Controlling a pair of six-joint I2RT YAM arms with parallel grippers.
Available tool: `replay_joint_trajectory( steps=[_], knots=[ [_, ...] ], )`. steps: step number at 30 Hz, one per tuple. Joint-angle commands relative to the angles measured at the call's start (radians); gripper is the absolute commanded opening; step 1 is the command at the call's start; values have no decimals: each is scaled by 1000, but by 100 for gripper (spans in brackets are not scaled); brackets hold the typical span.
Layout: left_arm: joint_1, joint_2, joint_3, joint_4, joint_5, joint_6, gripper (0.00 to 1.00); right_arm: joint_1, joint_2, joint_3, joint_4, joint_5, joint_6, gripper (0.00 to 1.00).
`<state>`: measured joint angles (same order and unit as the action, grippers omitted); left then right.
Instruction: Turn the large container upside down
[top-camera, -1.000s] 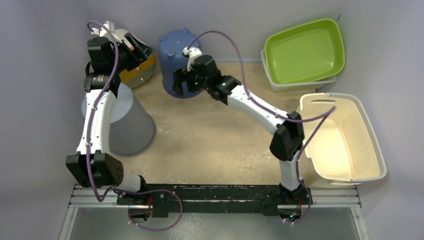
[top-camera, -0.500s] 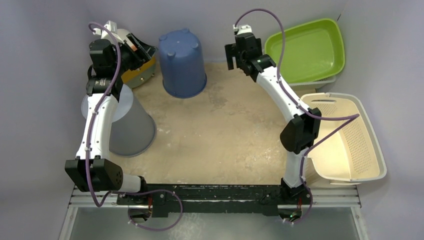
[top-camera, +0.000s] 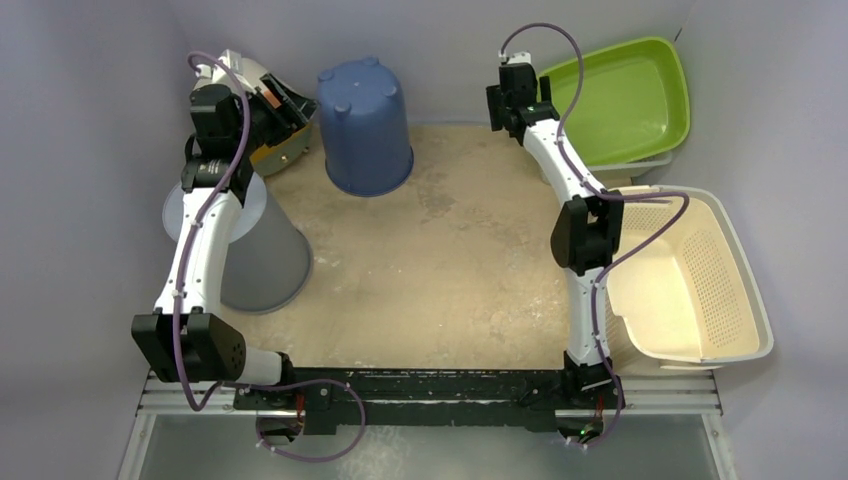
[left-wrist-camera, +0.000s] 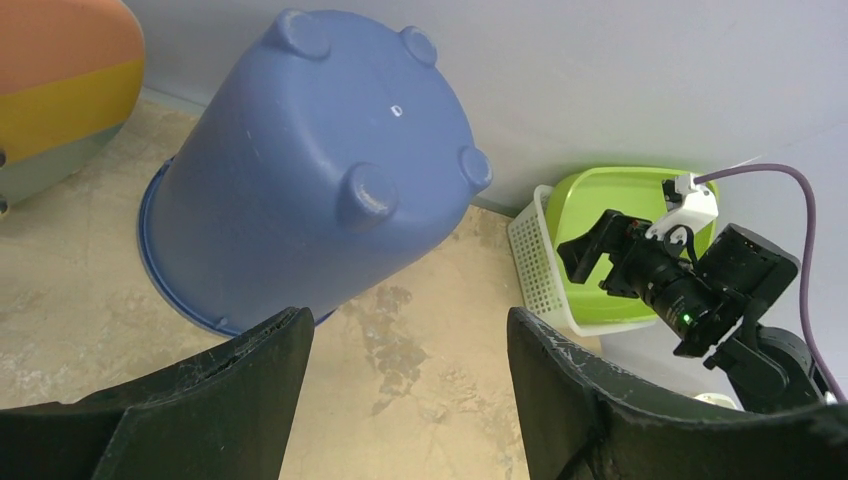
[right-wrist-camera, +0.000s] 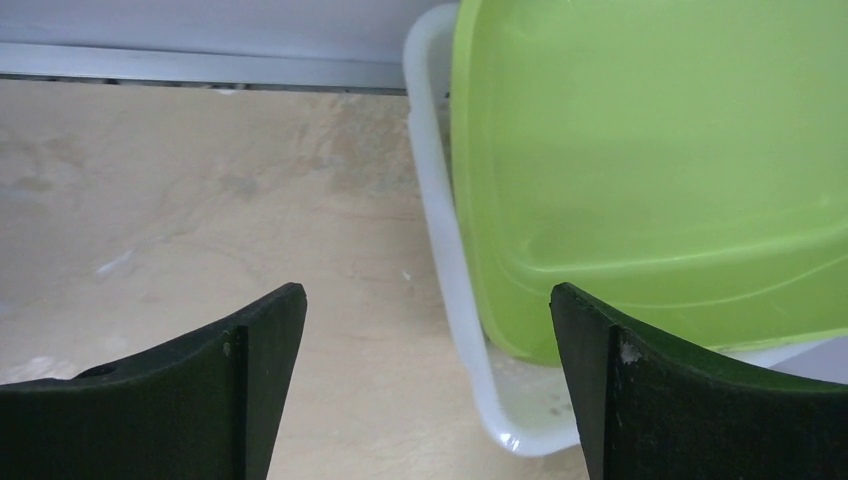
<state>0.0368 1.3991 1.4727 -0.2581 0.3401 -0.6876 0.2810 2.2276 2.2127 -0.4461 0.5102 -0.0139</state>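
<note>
Blue bucket (top-camera: 365, 125) inverted, green tub (top-camera: 612, 100) in white basket (right-wrist-camera: 432, 180)

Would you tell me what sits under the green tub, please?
A white basket: its rim and side wall show beneath the green tub; its interior is covered.

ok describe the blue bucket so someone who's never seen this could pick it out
Start at the far edge of the sandy table, left of centre. The blue bucket stands there rim down, its base with four round feet facing up. Its deep blue sets it apart from the pale grey bucket on its left and the green tub on its right.
</note>
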Motion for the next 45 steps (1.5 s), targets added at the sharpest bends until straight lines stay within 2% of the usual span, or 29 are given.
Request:
replay_joint_trajectory(
  steps=[1,8,13,21,29,35,41,42,45],
  knots=[
    [-10,18,-12,58,-19,17,70,-11,3,17,140,55,-56,93],
    [-31,76,-25,99,-23,20,69,-56,73,37,247,72,-35,91],
    [-50,92,-35,133,-44,27,68,-88,142,81,289,52,10,82],
    [-65,126,-34,153,-56,40,67,-125,242,149,389,1,63,77],
    [-75,190,-20,168,-46,39,67,-156,285,155,480,-1,100,68],
    [-79,202,-28,171,-46,40,67,-170,250,90,539,-23,151,50],
    [-78,211,-29,178,-40,39,67,-191,260,97,512,-56,174,41],
    [-78,211,-27,180,-40,39,67,-194,261,98,503,-66,177,36],
    [-78,207,-21,175,-38,40,67,-199,240,76,505,-93,187,6]
  ],
)
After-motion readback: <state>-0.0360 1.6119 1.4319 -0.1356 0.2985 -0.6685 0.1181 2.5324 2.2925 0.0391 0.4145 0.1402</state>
